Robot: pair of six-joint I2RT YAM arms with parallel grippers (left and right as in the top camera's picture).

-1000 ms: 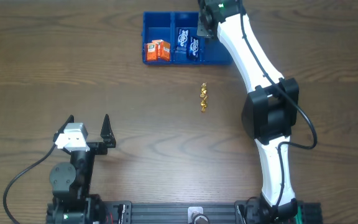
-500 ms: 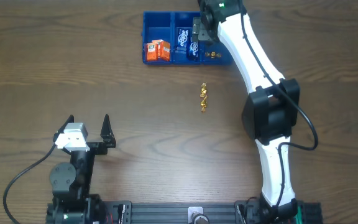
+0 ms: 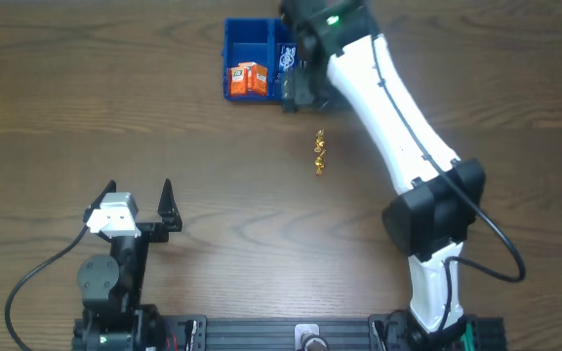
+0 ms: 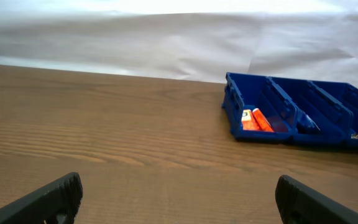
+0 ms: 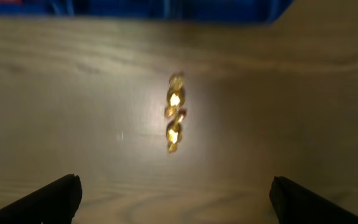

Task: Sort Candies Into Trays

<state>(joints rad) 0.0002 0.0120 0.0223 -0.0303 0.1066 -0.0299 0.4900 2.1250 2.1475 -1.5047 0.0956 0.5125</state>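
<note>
Blue tray (image 3: 246,37) sat at the far edge of the wooden table (image 3: 115,117), near the middle. It was divided into long compartments. Orange-wrapped candies (image 3: 247,78) lay in the leftmost compartment, at its near end. Blue-wrapped candies (image 3: 285,57) lay in the next compartment over, partly hidden under the right arm in the top view. In the left wrist view the tray stood well off, with the orange pieces low against the near wall.

Gold-wrapped candies (image 3: 320,154) lay loose on the table in a short line, just in front of the tray and apart from it. The right wrist view showed at least two of them end to end, shiny, with the tray's blue edge beyond them.

Right claw (image 5: 173,186) hung above the table over the far side of the gold candies, fingers spread wide and nothing between them. It touched neither candy. In the top view the right arm reached from its base across the tray's right part, with the claw end near the tray's front wall.

Left claw (image 3: 140,195) sat raised near its own base, at the table's near left and well apart from tray and candies. Its fingers were wide apart and empty, and it pointed straight ahead, to the left of the tray. One gold candy showed at the edge of the left wrist view.
</note>
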